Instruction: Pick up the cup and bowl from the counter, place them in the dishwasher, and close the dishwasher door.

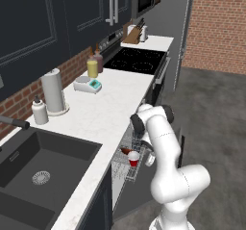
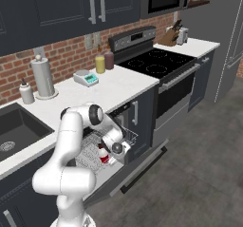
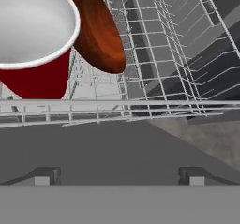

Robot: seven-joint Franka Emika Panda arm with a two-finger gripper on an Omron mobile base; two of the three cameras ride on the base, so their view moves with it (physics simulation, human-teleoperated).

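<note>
The table [image 1: 110, 101] runs long and white over the dark cabinets, and the dishwasher [image 2: 124, 114] sits under it with the dishwasher door [image 2: 137, 166] dropped flat open and the wire rack [image 3: 164, 54] pulled out over it. I'll use the rack as the reference for everything. The black sink [image 1: 43, 169] is set in the table on the far side of the rack from the stove [image 1: 137, 59]. A paper towel roll [image 1: 53, 90] stands on the table above and behind the rack. The cup [image 3: 35, 40] is upright inside the rack, red with a white inside. The bowl [image 3: 101, 35] is in the rack too, tipped up on edge and right against the cup. The tool [image 3: 117, 176] hangs just outside the rack's front rail, fingers spread wide, holding nothing.
</note>
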